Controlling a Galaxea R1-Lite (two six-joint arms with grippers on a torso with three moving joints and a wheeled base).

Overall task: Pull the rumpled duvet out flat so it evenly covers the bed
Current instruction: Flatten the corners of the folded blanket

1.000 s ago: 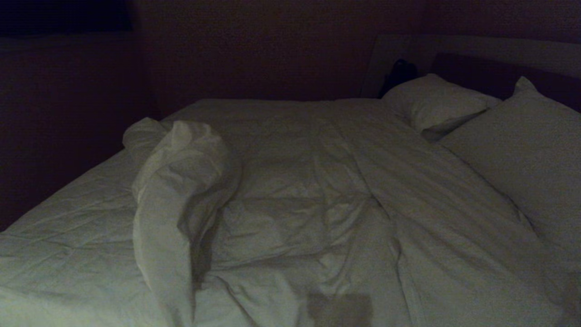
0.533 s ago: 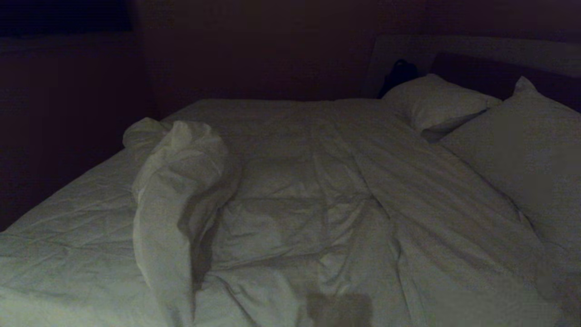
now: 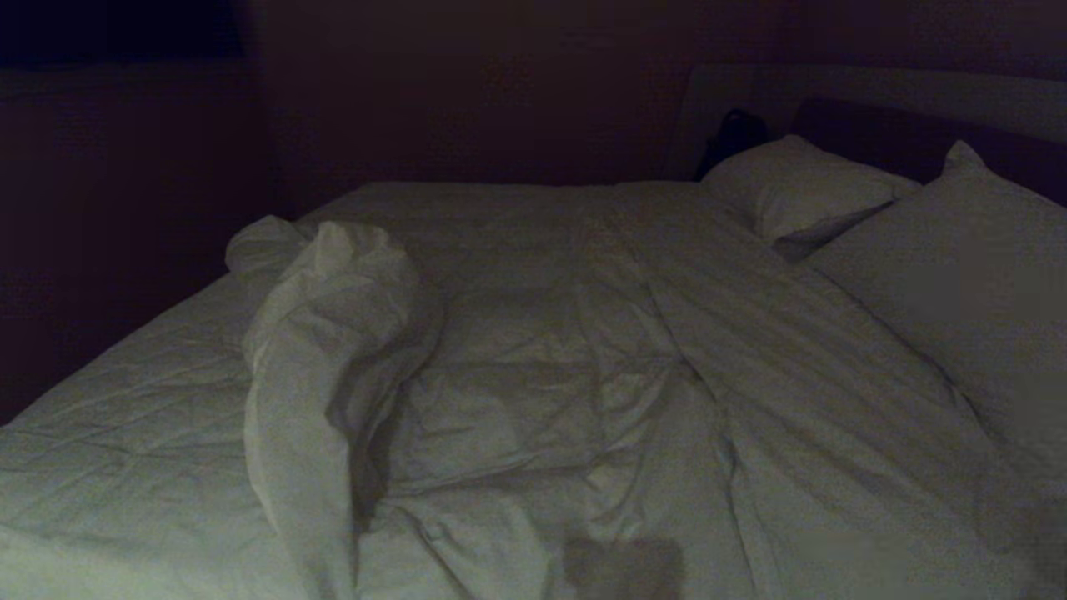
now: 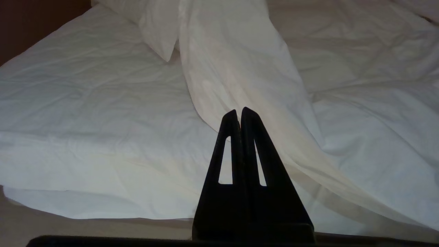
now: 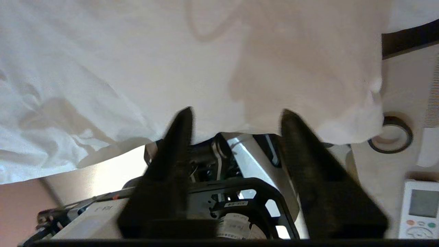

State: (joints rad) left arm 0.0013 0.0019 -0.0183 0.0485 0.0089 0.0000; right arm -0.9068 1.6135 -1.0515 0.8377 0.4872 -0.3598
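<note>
The white duvet lies rumpled across the bed, with one long bunched fold thrown back toward the left side. My right gripper is open at the duvet's hanging edge on the bed's side. That edge sits between its spread fingertips, and the fingers are blurred. Parked low before the bed, my left gripper is shut and empty, pointing at the folded strip. Neither gripper shows in the head view.
Two white pillows lean at the dark headboard on the right. Bare sheet shows left of the fold. Below the right gripper are my own body, a ring on the floor and a small white panel.
The duvet and bed lie as before. A faint shadow at the lower right corner of the head view has spread leftward.
</note>
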